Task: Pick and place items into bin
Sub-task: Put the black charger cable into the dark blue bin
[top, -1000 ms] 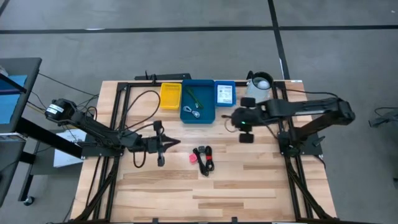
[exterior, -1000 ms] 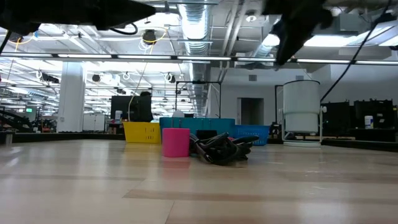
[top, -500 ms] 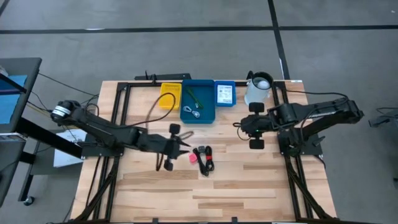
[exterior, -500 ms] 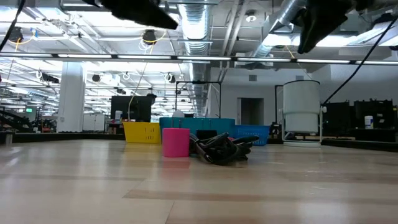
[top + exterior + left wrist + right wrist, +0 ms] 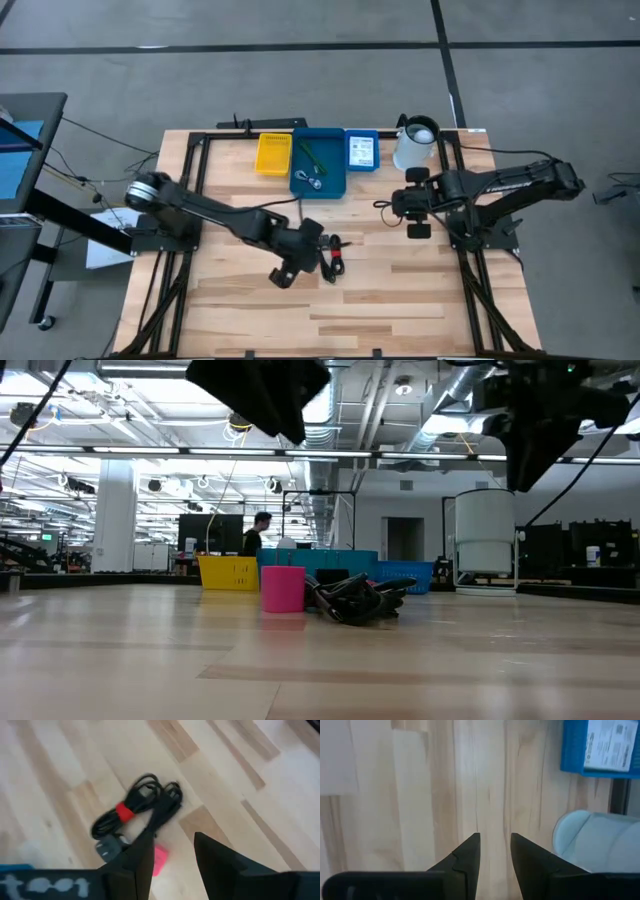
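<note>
Two parted jaws of my left gripper hover over the black coiled cable and small pink cube. My right gripper waits slightly parted above the pale wooden desk.

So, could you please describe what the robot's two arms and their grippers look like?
Both arms are dark, nearly black, built of slim jointed links with black cables looping alongside. The left arm has a round silvery-grey joint housing near its base. The left gripper and right gripper each end in two matte black, wedge-shaped jaws tapering to narrow tips. White lettering shows on the left gripper.
</note>
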